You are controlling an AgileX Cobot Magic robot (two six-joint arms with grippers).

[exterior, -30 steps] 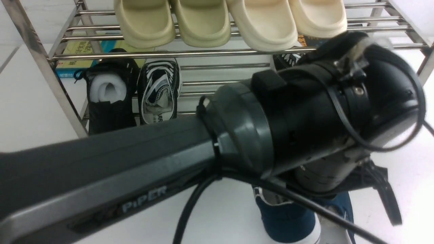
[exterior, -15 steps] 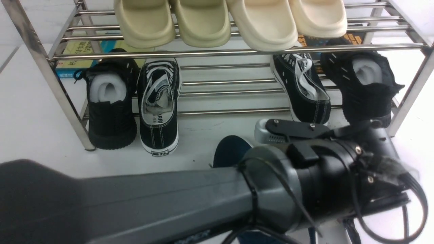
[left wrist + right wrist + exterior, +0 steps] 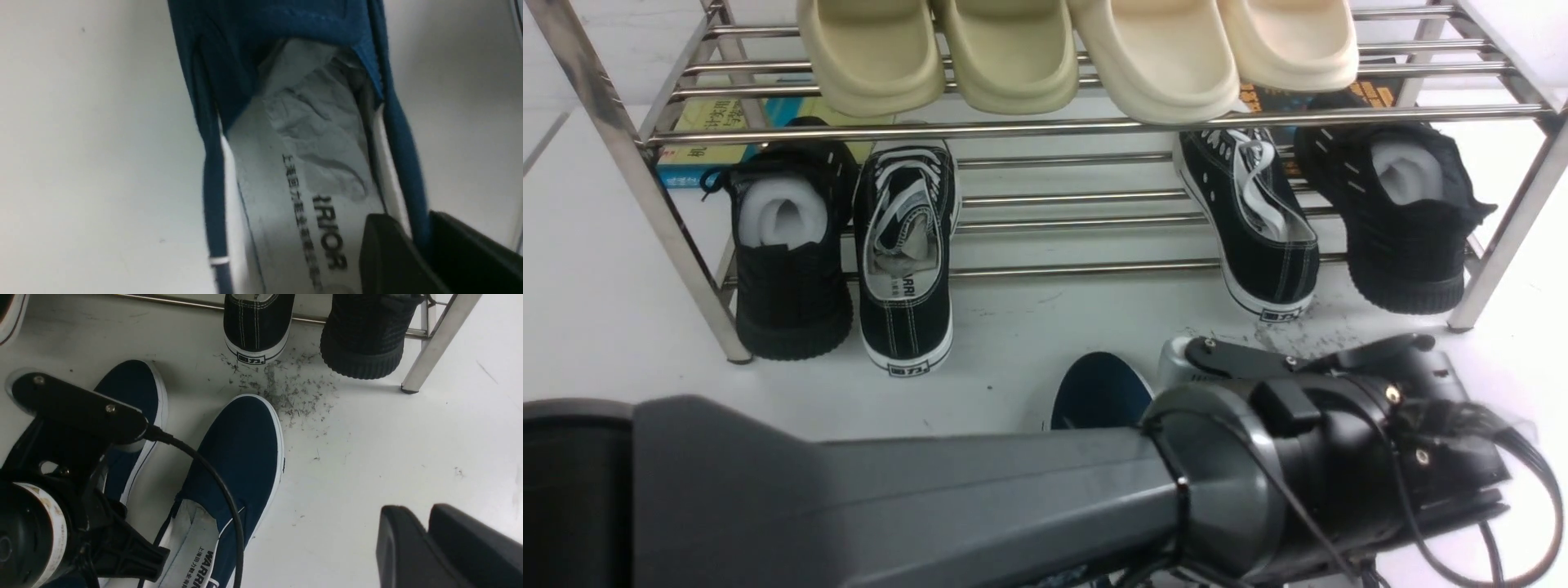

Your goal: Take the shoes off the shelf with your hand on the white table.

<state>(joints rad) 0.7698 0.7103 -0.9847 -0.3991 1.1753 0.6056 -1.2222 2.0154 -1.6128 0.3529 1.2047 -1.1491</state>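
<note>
The left navy shoe (image 3: 135,388) and the right navy shoe (image 3: 245,457) are both off the shelf (image 3: 1054,126). They sit side by side on the white table (image 3: 388,437), just in front of the shelf. Both shoes point their toes far, at the shelf. Their heels are near, at the robot. So each shoe's long way runs from near to far.

The left claw (image 3: 410,234) is at the heel end of the left navy shoe. One finger is inside, on the white insole (image 3: 265,228). The other finger is outside. The blue side wall stands between them. I cannot tell if they squeeze the wall or just stand beside it.

The right claw (image 3: 421,516) hangs over bare table, to the right of both shoes and well apart from them. Its fingers are close together with nothing between them. I cannot tell if they touch.

The left arm is the one at a shoe. I think the job is almost done. The left claw should spread and go straight up, so the wall does not catch and tip the shoe.
</note>
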